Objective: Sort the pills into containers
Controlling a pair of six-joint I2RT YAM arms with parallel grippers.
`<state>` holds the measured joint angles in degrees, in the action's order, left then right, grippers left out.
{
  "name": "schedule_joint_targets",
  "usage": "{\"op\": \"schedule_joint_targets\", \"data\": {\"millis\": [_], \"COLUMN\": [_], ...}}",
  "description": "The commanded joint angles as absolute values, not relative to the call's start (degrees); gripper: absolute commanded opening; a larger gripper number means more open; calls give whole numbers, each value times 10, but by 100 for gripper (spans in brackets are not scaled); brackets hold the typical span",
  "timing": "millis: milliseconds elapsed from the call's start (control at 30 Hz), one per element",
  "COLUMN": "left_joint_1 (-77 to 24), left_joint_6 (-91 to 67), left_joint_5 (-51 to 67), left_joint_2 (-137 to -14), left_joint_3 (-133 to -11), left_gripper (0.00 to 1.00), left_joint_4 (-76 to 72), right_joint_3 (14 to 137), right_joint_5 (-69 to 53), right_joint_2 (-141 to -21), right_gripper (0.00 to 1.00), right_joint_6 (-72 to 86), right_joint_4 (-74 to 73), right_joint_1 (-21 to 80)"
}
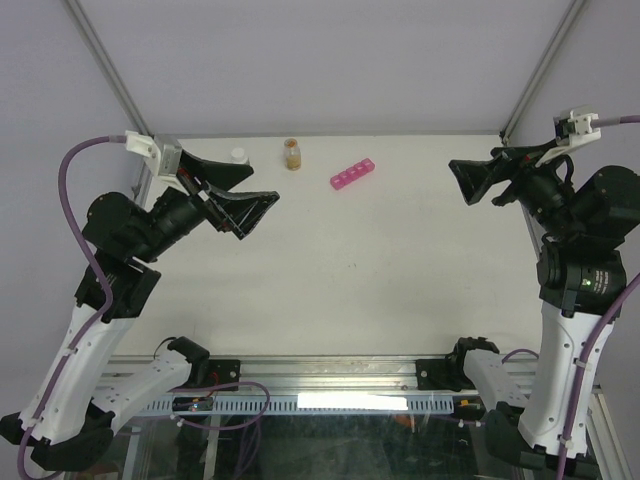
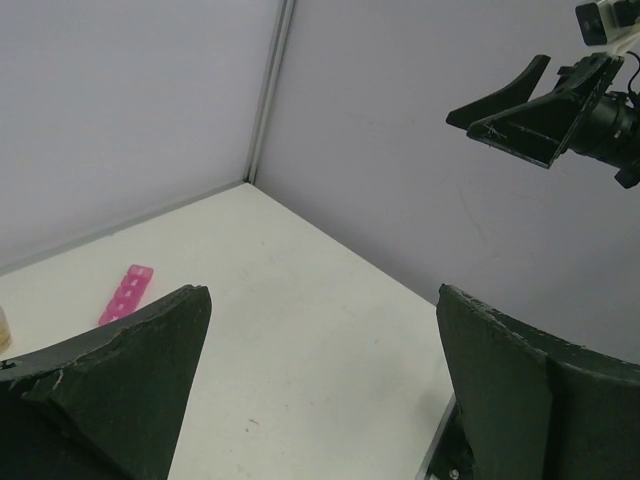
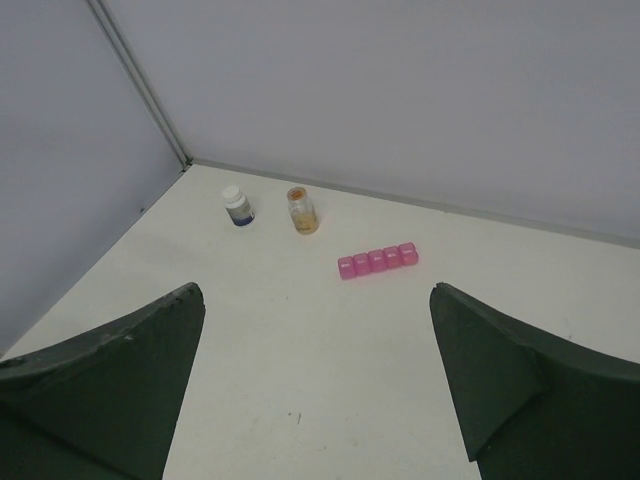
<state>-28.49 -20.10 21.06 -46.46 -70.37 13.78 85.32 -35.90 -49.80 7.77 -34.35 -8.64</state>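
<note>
We note a white table [image 1: 350, 290] with both arms raised above it. The left gripper [image 2: 322, 300] and right gripper [image 3: 316, 292] have their jaws spread wide and hold nothing. The bright-pink translucent plastic pill-box strip [image 1: 353, 174] lies near the table's far edge, right of centre, and its lids look shut. A white-capped dark bottle [image 3: 237, 206] and a small amber vial [image 3: 302, 211] stand toward the far-left corner. We judge this the opening step. The next move calls for a reach to the far edge, likely to open a lid.
</note>
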Motion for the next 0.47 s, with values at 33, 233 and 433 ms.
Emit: {"op": "schedule_joint_targets", "data": {"millis": [33, 233, 433], "left_joint_1": [-283, -283, -283], "left_joint_6": [-196, -189, -182], "left_joint_5": [202, 201, 197], "left_joint_2": [-470, -476, -475], "left_joint_3": [-724, -730, -727], "left_gripper": [99, 99, 99], "left_joint_4": [145, 150, 155], "right_joint_3": [885, 876, 861], "right_joint_5": [-381, -395, -392], "right_joint_2": [-505, -514, -516], "right_gripper": [99, 99, 99], "right_joint_6": [94, 103, 115], "right_joint_4": [-327, -314, -291], "right_joint_1": [-91, -91, -91]}}
